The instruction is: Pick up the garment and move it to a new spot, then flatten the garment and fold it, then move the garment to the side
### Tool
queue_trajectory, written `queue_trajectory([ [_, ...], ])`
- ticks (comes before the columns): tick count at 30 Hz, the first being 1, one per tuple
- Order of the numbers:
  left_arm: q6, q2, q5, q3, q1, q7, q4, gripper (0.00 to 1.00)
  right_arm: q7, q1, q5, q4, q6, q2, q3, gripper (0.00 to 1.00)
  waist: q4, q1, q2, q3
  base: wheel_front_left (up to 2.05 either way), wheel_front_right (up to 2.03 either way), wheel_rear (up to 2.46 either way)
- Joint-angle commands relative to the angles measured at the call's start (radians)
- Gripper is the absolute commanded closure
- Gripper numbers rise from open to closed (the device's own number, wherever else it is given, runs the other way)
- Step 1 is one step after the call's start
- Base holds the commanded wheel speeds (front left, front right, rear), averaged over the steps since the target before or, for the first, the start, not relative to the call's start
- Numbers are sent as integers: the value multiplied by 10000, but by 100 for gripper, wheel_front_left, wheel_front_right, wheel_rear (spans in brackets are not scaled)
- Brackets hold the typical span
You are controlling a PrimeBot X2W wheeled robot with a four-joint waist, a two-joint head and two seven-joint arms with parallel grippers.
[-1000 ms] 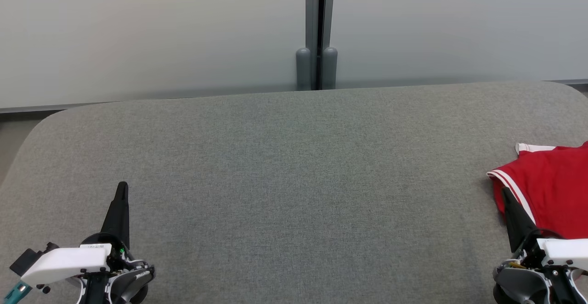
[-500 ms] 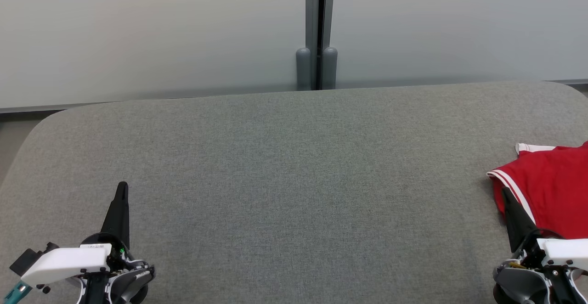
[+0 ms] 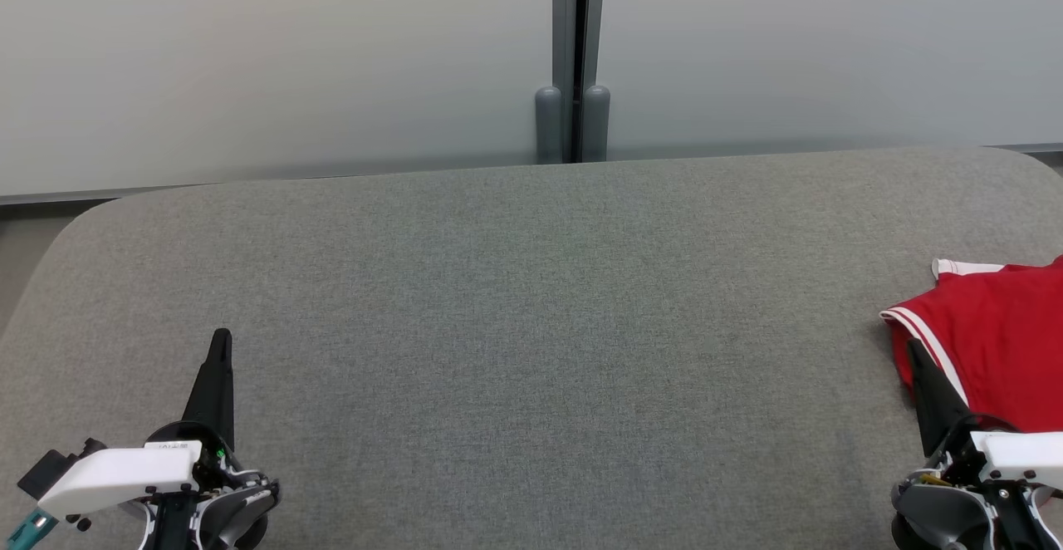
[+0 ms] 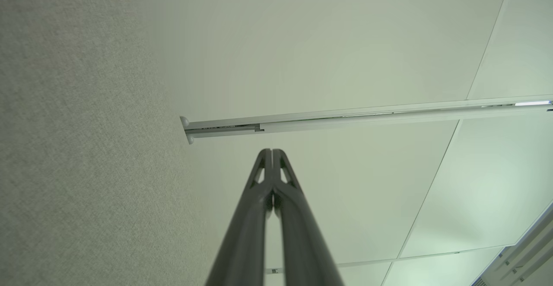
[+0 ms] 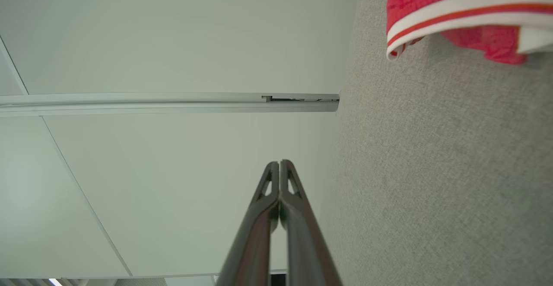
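On the far right side of the soft gray tabletop (image 3: 531, 326) lies the garment (image 3: 1001, 342). It is red cloth with white stripes along its hem, and it is a bit rumpled. The tabletop has a fuzzy, woven cover and round corners. The left tool (image 3: 221, 339) sits at the near left, well apart from the garment. Its two long, dark, pointy fingers are pressed tight together with nothing between them. The right tool (image 3: 914, 349) sits at the near right, its thin tip just beside the garment's striped edge. It is squeezed closed too and holds nothing. Behind the tabletop stands a smooth pale wall (image 3: 249, 60) with a dark post (image 3: 573, 35) in the middle.
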Motion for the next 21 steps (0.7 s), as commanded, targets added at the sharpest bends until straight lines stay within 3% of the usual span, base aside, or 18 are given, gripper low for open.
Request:
queue_trajectory([
  [1, -38, 53, -15, 37, -140, 30, -1, 100, 40, -90, -38, 25, 4, -32, -27, 100, 0, -1, 0, 0, 0, 0, 0],
  [21, -38, 54, -15, 37, -140, 29, -1, 100, 42, -90, -41, 25, 4, -32, -28, 100, 0, -1, 0, 0, 0, 0, 0],
])
